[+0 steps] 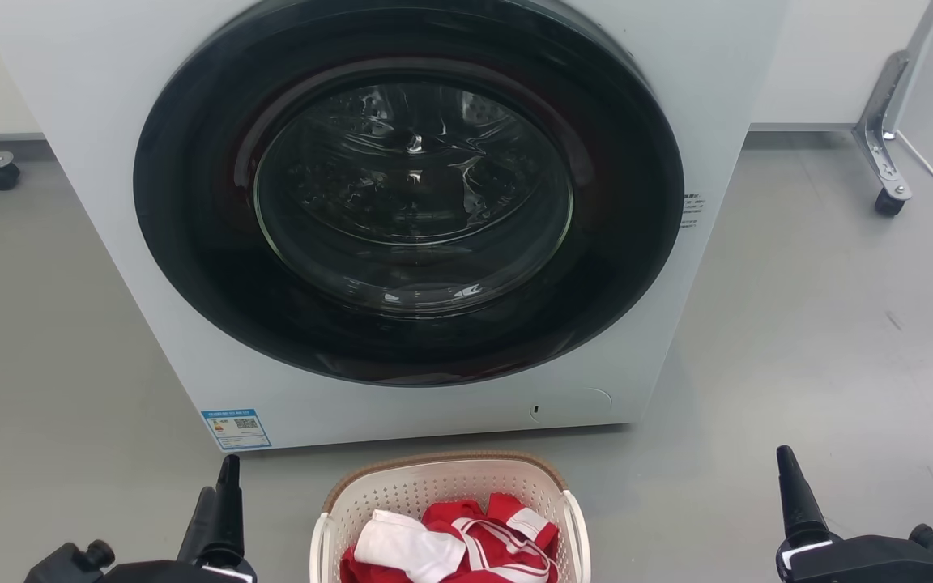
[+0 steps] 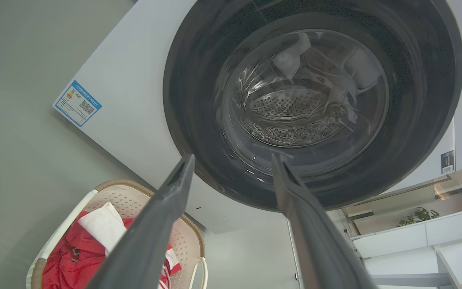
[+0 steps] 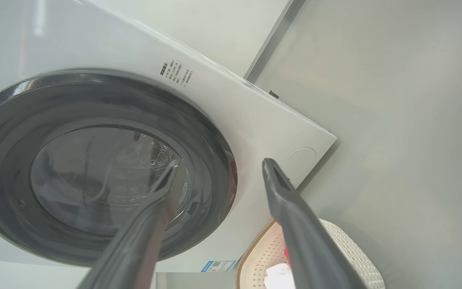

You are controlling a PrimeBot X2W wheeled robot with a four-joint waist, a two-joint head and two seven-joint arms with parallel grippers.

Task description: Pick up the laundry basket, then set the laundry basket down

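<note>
I have the laundry basket point(image 1: 434, 487) sitting on the floor point(image 1: 798, 324) at 6 o'clock in my head view, just in front of the washing machine point(image 1: 110, 121), whose round door is closed. It holds red clothes point(image 1: 515, 530) with a white piece point(image 1: 402, 546) on top, so I judge the load light but loose.

My left gripper point(image 2: 233, 156) sits at the basket's 9 o'clock and my right gripper point(image 3: 221, 162) at its 3 o'clock, the right one farther out. Both are well apart from the basket. On each, the 2 fingers are spread wide with nothing between them and point toward the machine, not yet down at the basket.

I read this as the staging pose: an arm on each side because the basket's white handles point(image 1: 581, 526) run along its 2 long sides, and a 2-handed lift would keep it level. The pickup has not begun.

Next I would need to bring both grippers inward and lower to those handles. Since the right has more ground to cover, uneven arrival could nudge the basket sideways or tip the clothes.
</note>
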